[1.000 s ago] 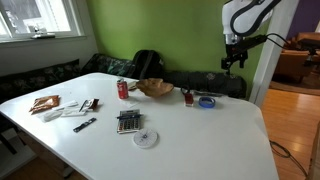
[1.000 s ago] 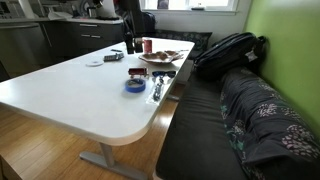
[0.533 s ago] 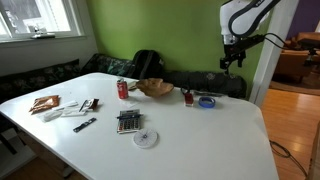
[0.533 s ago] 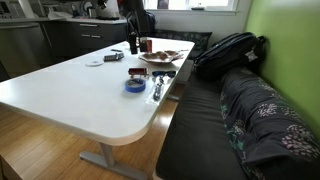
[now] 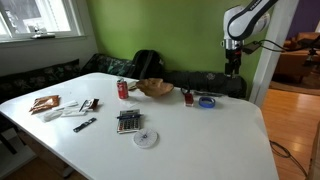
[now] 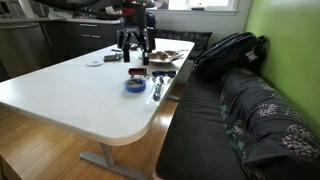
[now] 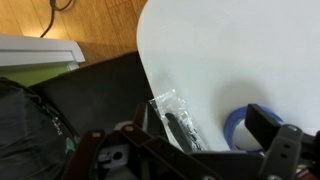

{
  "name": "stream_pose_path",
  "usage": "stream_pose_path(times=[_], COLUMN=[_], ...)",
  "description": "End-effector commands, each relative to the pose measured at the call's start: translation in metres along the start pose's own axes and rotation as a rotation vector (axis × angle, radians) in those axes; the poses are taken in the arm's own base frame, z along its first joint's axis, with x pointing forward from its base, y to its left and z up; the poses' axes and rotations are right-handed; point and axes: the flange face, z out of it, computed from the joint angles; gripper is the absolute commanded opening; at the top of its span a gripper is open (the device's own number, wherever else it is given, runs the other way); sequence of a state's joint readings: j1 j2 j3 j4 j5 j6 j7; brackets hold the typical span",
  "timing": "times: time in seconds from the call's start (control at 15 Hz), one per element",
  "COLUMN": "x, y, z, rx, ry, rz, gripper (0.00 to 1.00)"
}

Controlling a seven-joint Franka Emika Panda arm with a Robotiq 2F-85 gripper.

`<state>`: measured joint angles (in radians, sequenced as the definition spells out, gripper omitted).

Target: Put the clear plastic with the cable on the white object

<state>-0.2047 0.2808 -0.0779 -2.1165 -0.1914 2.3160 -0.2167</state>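
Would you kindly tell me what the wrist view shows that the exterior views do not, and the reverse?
Only the wrist view shows close up the dark strip inside the clear plastic sleeve by the table's edge. Only the exterior views show the red can, wooden bowl, calculator and round clear packet. Both show the blue tape roll and the white table.

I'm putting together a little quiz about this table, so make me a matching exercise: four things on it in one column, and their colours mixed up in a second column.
Things:
1. can
2. tape roll
3. calculator
4. clear plastic packet

Colours:
A. blue
B. pale, see-through
C. red
D. dark grey

Pairs: 1-C; 2-A; 3-D; 4-B
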Motion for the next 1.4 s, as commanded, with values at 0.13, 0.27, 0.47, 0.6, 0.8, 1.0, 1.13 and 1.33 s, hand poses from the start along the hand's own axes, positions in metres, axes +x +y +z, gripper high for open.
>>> stream_pose_path(times=[0.13,0.27,0.47,0.6,0.8,1.0,1.13,1.33], x=[0.006,0.011,0.025,0.032,0.04,0.046,0.049,0.044], y=[0.023,0.028,0.009,0.001,-0.011,0.004,0.017,0.017], z=[0.011,0.013,0.012,0.018,0.034,0.057,0.073,0.073], rx=[0.05,0.061,0.055,0.037,0.057,0.044,0.02,0.023], ry=[-0.001,-0.002,0.245,0.351,0.401,0.327,0.293,0.301], rz=[-0.133,-0.159,-0.201,-0.248,-0.359,-0.477,-0.497,-0.467], gripper=[1.0,1.0,1.0,1.0,1.0,1.0,1.0,1.0])
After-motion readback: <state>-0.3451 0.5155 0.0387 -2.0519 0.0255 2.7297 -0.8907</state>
